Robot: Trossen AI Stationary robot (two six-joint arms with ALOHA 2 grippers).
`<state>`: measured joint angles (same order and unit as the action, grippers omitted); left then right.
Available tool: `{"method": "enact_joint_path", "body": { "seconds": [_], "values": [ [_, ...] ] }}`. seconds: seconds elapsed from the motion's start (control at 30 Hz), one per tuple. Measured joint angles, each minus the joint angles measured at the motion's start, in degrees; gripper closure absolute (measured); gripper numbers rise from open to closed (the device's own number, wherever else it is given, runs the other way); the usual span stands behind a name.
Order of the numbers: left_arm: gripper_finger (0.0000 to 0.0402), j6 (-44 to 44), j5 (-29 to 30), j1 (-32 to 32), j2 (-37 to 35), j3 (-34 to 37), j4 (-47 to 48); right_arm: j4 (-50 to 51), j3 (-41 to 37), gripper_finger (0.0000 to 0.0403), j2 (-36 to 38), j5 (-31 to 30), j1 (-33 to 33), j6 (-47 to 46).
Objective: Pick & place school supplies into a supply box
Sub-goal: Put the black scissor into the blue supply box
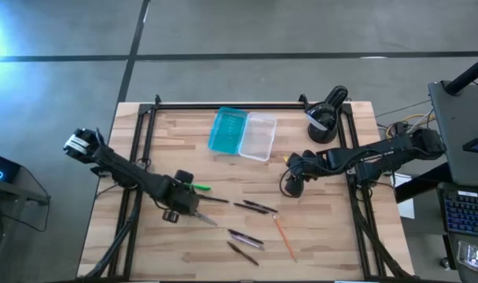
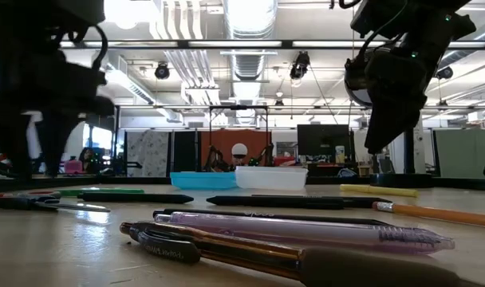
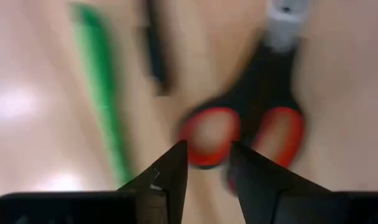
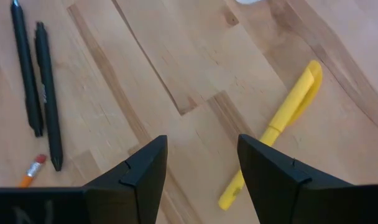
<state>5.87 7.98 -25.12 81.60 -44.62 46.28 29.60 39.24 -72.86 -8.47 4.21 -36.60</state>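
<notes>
Red-handled scissors [image 3: 239, 134] lie flat on the wooden table, blades toward [image 1: 208, 221]. My left gripper [image 3: 207, 163] points down just above their handle loops, open, with nothing between its fingers. Beside the scissors lie a green marker [image 3: 102, 93] and a dark pen [image 3: 155, 46]. My right gripper [image 4: 201, 155] hangs open above the table right of centre, over a yellow marker [image 4: 282, 118]. Two dark pens [image 4: 36, 87] and an orange pencil [image 1: 284, 238] lie nearby. The supply box [image 1: 243, 133], half turquoise and half clear, sits open at the far middle.
A black round device [image 1: 327, 115] stands at the far right corner. More dark pens [image 1: 245, 239] lie toward the near edge. A black frame [image 1: 223, 105] runs along the table's far edge and sides. Bare wood lies between the box and the pens.
</notes>
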Motion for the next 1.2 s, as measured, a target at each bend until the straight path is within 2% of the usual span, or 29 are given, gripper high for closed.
{"method": "enact_joint_path", "body": {
  "seconds": [0.23,0.7,0.9,1.2],
  "values": [
    [0.0298,-0.08,-0.41,-0.85,-1.63,-1.5,-0.14,1.69,-0.04,0.0213,0.0,-0.02,0.0,0.25],
    [0.0294,6.97,-2.61,-2.47,0.36,2.31,-6.49,1.58,-0.13,0.0213,0.0,-0.04,-0.02,0.61],
    [0.0291,6.53,-0.76,-3.88,0.03,3.37,-4.95,1.56,-0.13,0.0213,0.0,-0.04,-0.02,0.63],
    [0.0291,5.56,1.06,-3.98,-0.21,8.27,-11.62,1.56,-0.15,0.0213,0.0,-0.5,-0.02,0.61]
  ]
}}
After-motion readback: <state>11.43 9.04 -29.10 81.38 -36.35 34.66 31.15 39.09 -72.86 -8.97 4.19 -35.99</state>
